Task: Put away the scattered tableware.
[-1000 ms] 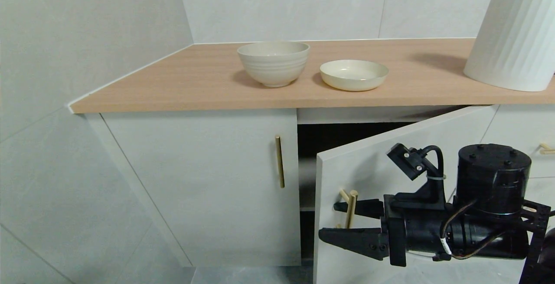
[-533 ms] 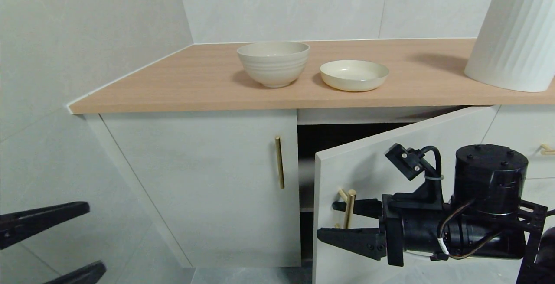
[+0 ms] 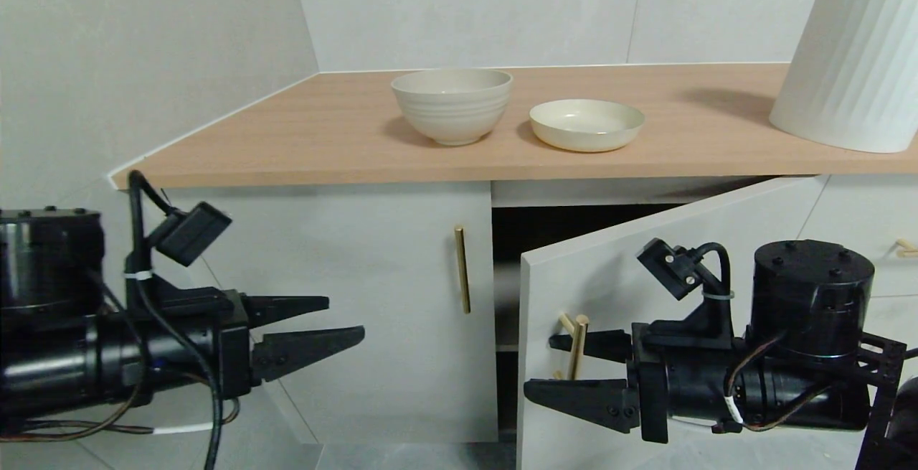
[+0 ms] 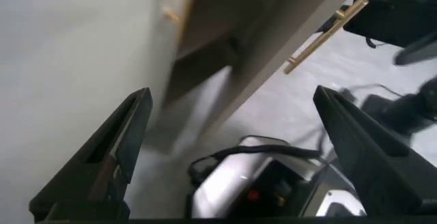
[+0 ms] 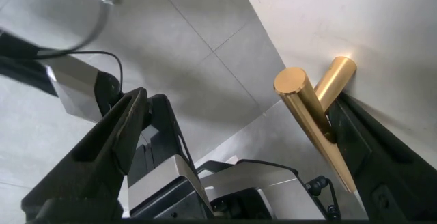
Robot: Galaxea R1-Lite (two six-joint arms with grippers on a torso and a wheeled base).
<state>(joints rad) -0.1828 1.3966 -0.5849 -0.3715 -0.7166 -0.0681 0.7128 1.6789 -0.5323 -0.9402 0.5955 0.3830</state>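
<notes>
Bowl (image 3: 452,105) and dish (image 3: 586,123): both on the counter (image 3: 287,151), near each other but apart, above the cupboard. Right door (image 3: 631,262): part open, dark interior behind it. Right gripper (image 3: 541,364): jaws spread, straddling the door's brass handle (image 3: 577,344) without clamping it, the bar close to one finger. Left gripper (image 3: 344,317): jaws spread, empty, in front of the closed left door (image 3: 344,290). Hazards, as judged: a pull with unclamped jaws may let the bar slip out, so the door stops short. A wider swing could bring the door's face against the right gripper. A door only half open narrows the way in for bowl and dish, risking a knock on its top edge.
</notes>
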